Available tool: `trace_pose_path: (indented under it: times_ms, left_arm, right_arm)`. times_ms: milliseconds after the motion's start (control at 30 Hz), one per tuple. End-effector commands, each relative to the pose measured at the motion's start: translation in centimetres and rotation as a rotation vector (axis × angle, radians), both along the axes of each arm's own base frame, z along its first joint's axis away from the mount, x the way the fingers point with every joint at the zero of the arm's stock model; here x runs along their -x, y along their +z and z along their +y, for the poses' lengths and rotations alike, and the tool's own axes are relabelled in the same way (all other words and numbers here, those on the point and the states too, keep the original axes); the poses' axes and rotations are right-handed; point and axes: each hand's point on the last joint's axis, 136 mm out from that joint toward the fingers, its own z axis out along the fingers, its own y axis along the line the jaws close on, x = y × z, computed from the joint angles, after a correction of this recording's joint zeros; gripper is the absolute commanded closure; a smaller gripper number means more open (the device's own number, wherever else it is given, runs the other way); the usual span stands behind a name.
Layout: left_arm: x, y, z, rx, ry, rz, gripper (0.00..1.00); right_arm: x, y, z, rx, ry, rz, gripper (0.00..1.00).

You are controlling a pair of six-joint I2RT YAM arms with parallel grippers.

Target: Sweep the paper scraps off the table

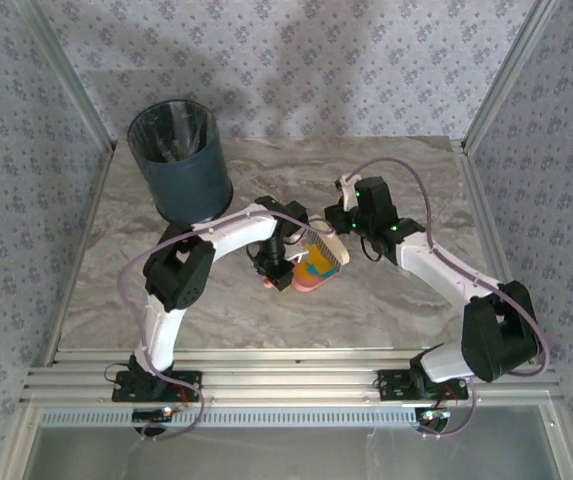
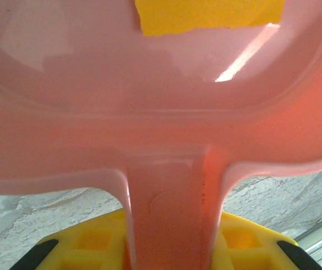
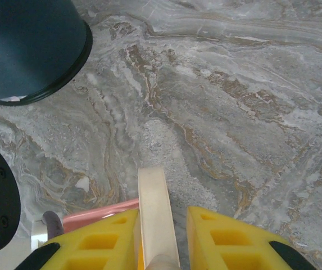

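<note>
A pink dustpan (image 1: 311, 277) rests on the middle of the table (image 1: 416, 300), and my left gripper (image 1: 284, 268) is shut on its handle (image 2: 169, 214). Teal-blue and orange-yellow paper scraps (image 1: 318, 260) lie in the pan. In the left wrist view an orange-yellow scrap (image 2: 208, 14) rests on the pan floor (image 2: 93, 62), and my left gripper (image 2: 169, 239) clamps the handle from both sides. My right gripper (image 3: 163, 228) is shut on a cream brush handle (image 3: 156, 208). The brush head (image 1: 328, 243) sits at the pan's far edge, just left of my right gripper (image 1: 344, 225).
A dark blue-grey bin (image 1: 181, 160) with a liner stands at the back left of the table, also seen as the bin (image 3: 31, 45) in the right wrist view. Wallpapered walls and aluminium framing (image 1: 266, 370) close in the table's edges.
</note>
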Motion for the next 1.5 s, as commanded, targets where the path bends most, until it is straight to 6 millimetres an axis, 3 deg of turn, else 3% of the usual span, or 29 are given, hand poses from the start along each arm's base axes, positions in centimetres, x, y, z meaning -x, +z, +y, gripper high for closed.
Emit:
trace_pose_path:
  times_ms: [0,200,400,500,833,1000,1467]
  left_arm:
    - [1.7,-0.3,0.8,-0.029,-0.021,0.069,1.0]
    - [1.9,-0.2,0.6,-0.015,-0.028,0.073,1.0]
    - [2.2,-0.2,0.7,-0.014,-0.037,0.077,1.0]
    - [2.4,-0.3,0.5,-0.002,-0.041,0.085,1.0]
    - [2.8,-0.4,0.4,0.012,-0.061,0.099,1.0]
    - [2.7,-0.5,0.4,0.012,-0.06,0.091,1.0]
    - [2.3,-0.2,0.3,0.03,-0.061,0.061,1.0]
  right_arm:
    - [0.0,1.9,-1.3,-0.012,-0.093,-0.049,1.0]
    - [-0.3,2.5,-3.9,0.004,-0.228,-0.101,1.0]
    - [-0.8,0.9,-5.6,0.103,-0.313,-0.083,1.0]
    - [-0.9,-0.2,-4.8,0.123,-0.271,-0.054,1.0]
    - [0.6,-2.5,0.9,0.062,-0.034,0.036,1.0]
    - [1.6,-3.1,1.8,0.021,0.007,0.075,1.0]
    - [3.4,-1.8,1.9,-0.139,0.02,0.098,1.0]
